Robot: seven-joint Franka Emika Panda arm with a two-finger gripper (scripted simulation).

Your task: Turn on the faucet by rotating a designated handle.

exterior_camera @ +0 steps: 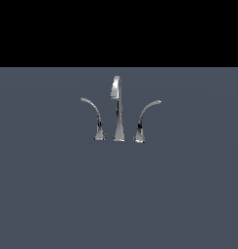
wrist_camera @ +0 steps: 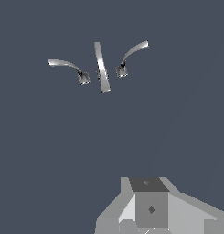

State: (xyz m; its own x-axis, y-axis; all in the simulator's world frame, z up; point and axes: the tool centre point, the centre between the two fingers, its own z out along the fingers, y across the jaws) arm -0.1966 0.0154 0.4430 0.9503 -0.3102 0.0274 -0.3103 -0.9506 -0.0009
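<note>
The approach is only beginning: the gripper (wrist_camera: 152, 219) is hanging well apart from the faucet (exterior_camera: 117, 109), touching nothing. The handle (exterior_camera: 144, 119) is standing right of the spout (exterior_camera: 118, 107) in the exterior view, arcing rightward; its twin lever (exterior_camera: 93, 116) is sweeping left. Next, the arm is needing to close in on that handle. Fingertips are lying out of view, so the opening cannot be told.
</note>
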